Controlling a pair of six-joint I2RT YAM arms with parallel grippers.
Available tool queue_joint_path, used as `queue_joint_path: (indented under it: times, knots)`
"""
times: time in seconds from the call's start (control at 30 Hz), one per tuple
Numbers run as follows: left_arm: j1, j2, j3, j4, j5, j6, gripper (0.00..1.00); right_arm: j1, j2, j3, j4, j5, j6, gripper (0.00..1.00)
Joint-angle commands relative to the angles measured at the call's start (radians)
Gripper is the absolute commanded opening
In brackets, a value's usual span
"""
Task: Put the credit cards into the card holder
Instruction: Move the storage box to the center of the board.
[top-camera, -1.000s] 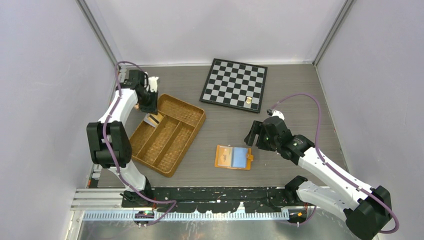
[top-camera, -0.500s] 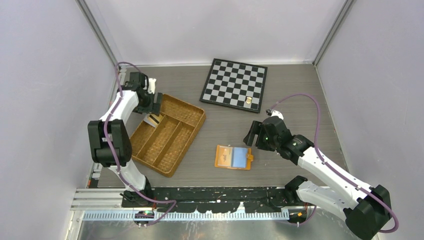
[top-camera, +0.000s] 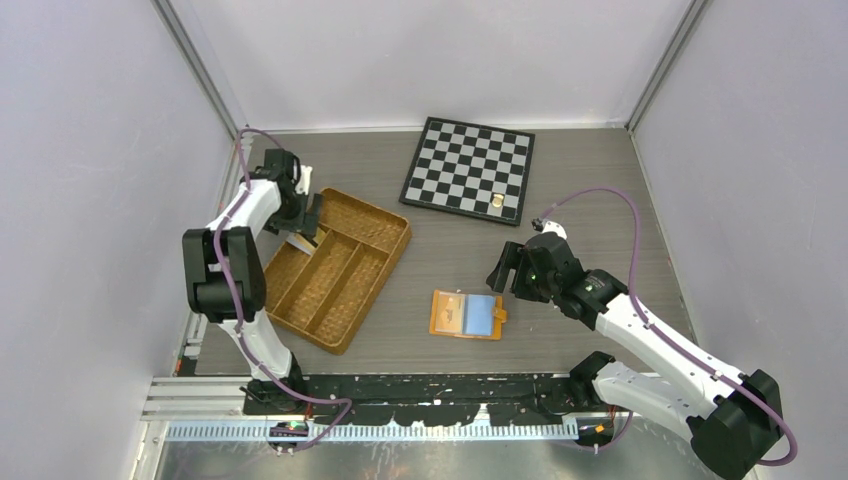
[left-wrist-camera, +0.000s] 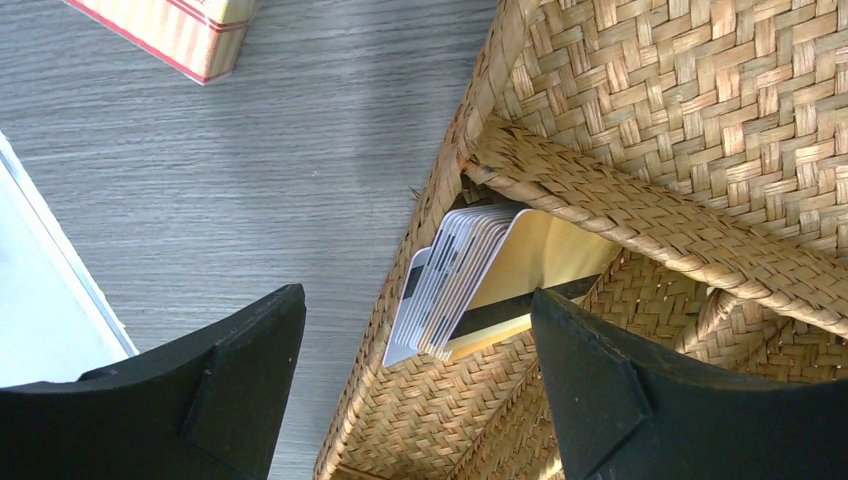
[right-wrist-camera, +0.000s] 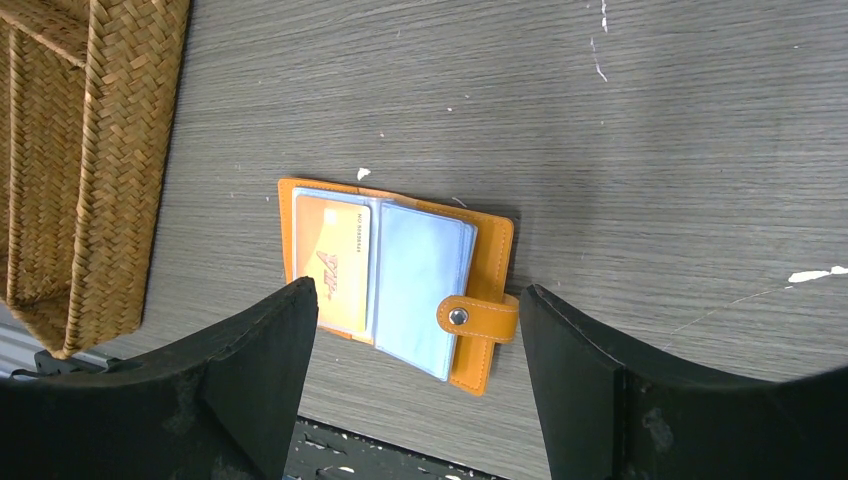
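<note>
Two tools we log, both spread empty: left tool (left-wrist-camera: 415, 310) over the credit cards (left-wrist-camera: 455, 275), stacked on edge in a corner of the woven tray (left-wrist-camera: 700, 100), apt for pinching; right tool (right-wrist-camera: 418, 290) over the card holder (right-wrist-camera: 490, 250), lying unfolded on the table (right-wrist-camera: 650, 150) to receive them.

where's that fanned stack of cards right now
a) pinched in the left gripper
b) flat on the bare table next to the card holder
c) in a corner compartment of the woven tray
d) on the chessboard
c: the stack of cards stands on edge in a corner compartment of the woven tray, leaning on its wall, with the left gripper open above it, not gripping it.
</note>
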Motion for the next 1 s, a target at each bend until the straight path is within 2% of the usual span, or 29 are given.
queue_joint_path:
  times: [0.0, 0.4, 0.57, 0.77, 0.97]
  knots:
    - [0.019, -0.034, 0.044, 0.019, -0.042, -0.008, 0.84, -0.004, -0.005, 0.006, 0.035, -0.003, 0.002, 0.78]
    - [0.022, -0.092, 0.040, 0.025, -0.024, -0.015, 0.76, -0.004, 0.000, 0.008, 0.035, -0.003, 0.012, 0.79]
    - [0.022, -0.077, 0.047, 0.009, -0.005, -0.012, 0.64, -0.003, 0.005, 0.005, 0.035, -0.008, 0.017, 0.78]
    - [0.022, -0.076, 0.048, 0.004, -0.006, -0.012, 0.42, -0.003, -0.005, 0.001, 0.034, -0.005, 0.022, 0.78]
    - [0.022, -0.083, 0.045, 0.003, -0.006, -0.012, 0.31, -0.003, -0.006, 0.000, 0.035, -0.006, 0.023, 0.78]
